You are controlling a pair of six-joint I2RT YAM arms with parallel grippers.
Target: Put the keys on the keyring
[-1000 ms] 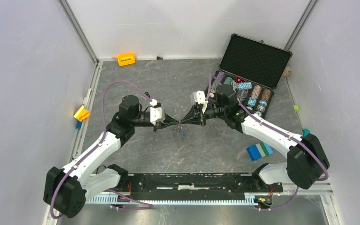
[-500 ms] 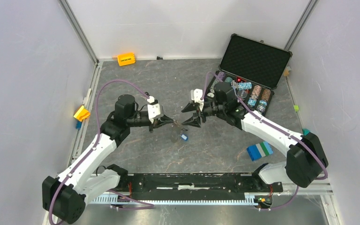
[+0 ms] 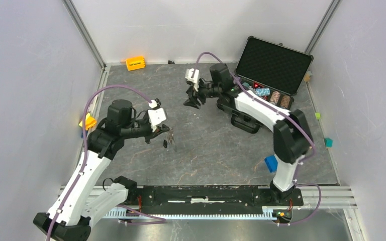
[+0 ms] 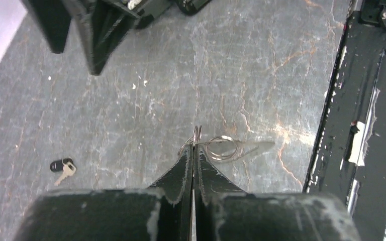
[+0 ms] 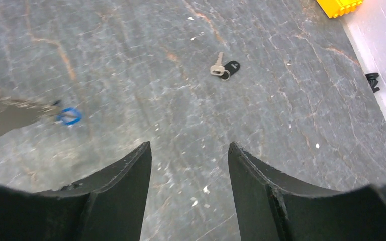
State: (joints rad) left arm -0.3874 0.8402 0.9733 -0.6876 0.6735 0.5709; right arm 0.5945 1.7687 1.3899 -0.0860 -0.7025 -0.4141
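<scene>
- Bright, even overhead light on the grey marbled tabletop [image 3: 216, 145], with soft, faint shadows.
- Right wrist view: the blue-headed key [image 5: 69, 116] is smeared by motion blur at the left edge.
- The white wall [image 5: 382, 55] is blown out at the corner.

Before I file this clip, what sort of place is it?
Most likely a lab robot cell: plain white walls on metal posts enclose a grey stone-look table, two arms are bolted to a rail at its edge, and loose props lie about, like a chip case and an orange block.

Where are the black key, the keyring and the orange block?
black key [image 5: 229, 67], right wrist view, its black head
keyring [image 4: 220, 148], left wrist view, its wire loop
orange block [image 3: 135, 63], top external view, its top face
</scene>
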